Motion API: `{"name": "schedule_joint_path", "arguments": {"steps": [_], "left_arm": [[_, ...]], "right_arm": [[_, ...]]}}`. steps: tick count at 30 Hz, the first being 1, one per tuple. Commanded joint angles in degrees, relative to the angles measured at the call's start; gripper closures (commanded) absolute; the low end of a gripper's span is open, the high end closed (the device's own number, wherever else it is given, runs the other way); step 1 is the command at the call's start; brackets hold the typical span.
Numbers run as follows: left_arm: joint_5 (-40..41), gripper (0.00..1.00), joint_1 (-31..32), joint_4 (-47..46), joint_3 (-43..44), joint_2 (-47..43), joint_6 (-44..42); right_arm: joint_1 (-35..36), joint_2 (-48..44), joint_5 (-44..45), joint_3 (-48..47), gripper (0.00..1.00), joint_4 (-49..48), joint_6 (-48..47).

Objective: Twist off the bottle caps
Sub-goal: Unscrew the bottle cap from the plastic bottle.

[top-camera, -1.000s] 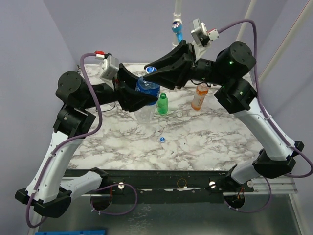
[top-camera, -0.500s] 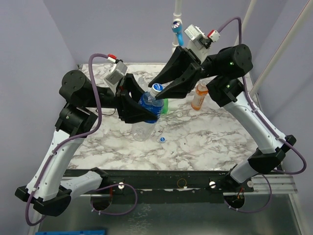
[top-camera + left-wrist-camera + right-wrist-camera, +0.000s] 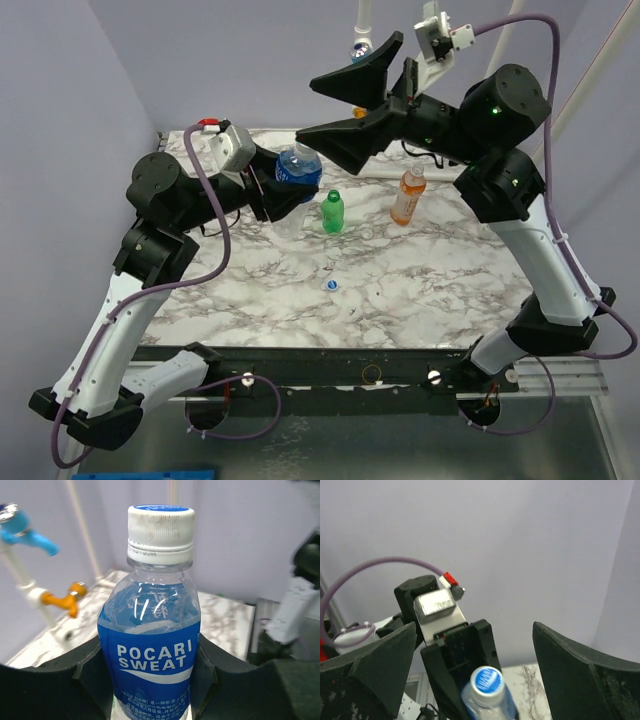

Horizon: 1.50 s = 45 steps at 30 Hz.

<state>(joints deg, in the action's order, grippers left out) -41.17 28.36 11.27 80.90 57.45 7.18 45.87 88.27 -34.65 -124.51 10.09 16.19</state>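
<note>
My left gripper (image 3: 150,667) is shut on the blue-labelled bottle (image 3: 150,650) and holds it upright above the table (image 3: 440,270). Its white cap with a blue top (image 3: 161,532) sits on the neck. In the top view that bottle (image 3: 298,170) is at the back left. My right gripper (image 3: 305,110) stands wide open above and to the right of it, touching nothing. In the right wrist view the cap (image 3: 486,681) shows below the spread fingers (image 3: 375,665). A green bottle (image 3: 333,211) and an orange bottle (image 3: 407,195) stand on the table. One loose cap (image 3: 332,284) lies on the marble.
A white pole with blue (image 3: 25,530) and orange (image 3: 65,600) pipe fittings stands at the back edge of the table. Purple walls close in the left, back and right sides. A black rail (image 3: 350,365) runs along the near edge.
My right gripper has opened wide and lifted up off the cap. My left gripper has shifted the bottle slightly back and left.
</note>
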Motion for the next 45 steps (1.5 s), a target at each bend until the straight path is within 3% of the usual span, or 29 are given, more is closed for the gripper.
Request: {"name": "schedule_joint_path", "arguments": {"steps": [1, 5, 11, 19, 27, 32, 38, 40, 45], "left_arm": [[16.2, 1.00, 0.0, 1.1, -1.4, 0.5, -11.9], [19.0, 1.00, 0.2, 1.0, -1.4, 1.1, -13.1], [18.0, 1.00, 0.4, 0.5, -1.7, 1.0, -12.3], [17.8, 1.00, 0.4, -0.1, -2.1, 0.7, -11.3], [17.5, 1.00, 0.4, -0.3, -2.9, 0.2, -11.0], [17.3, 1.00, 0.4, -0.5, -2.6, 0.1, -10.4], [16.8, 1.00, 0.4, -0.4, -2.5, -0.2, -9.9], [16.9, 1.00, 0.4, -0.5, -2.4, -0.3, -9.7], [16.9, 1.00, 0.4, -0.5, -2.4, -0.4, -9.7]], "right_arm": [[6.2, 5.7, 21.2, -7.7, 0.01, 16.7, -9.0], [7.2, 6.2, 30.1, -7.0, 0.11, 16.9, -9.7], [7.4, 2.6, 36.0, 1.6, 0.21, 10.6, -10.6], [7.4, 1.0, 35.0, 6.3, 0.41, 5.6, -8.9], [7.4, -0.8, 31.1, 8.7, 0.44, 2.2, -7.6], [7.4, -0.2, 30.8, 8.2, 0.64, 3.2, -6.7], [7.4, 1.2, 30.9, 6.5, 0.44, 6.0, -6.2], [7.4, 1.1, 30.9, 6.9, 0.44, 5.7, -6.1], [7.4, 1.4, 30.0, 6.2, 0.53, 5.6, -5.8]]}}
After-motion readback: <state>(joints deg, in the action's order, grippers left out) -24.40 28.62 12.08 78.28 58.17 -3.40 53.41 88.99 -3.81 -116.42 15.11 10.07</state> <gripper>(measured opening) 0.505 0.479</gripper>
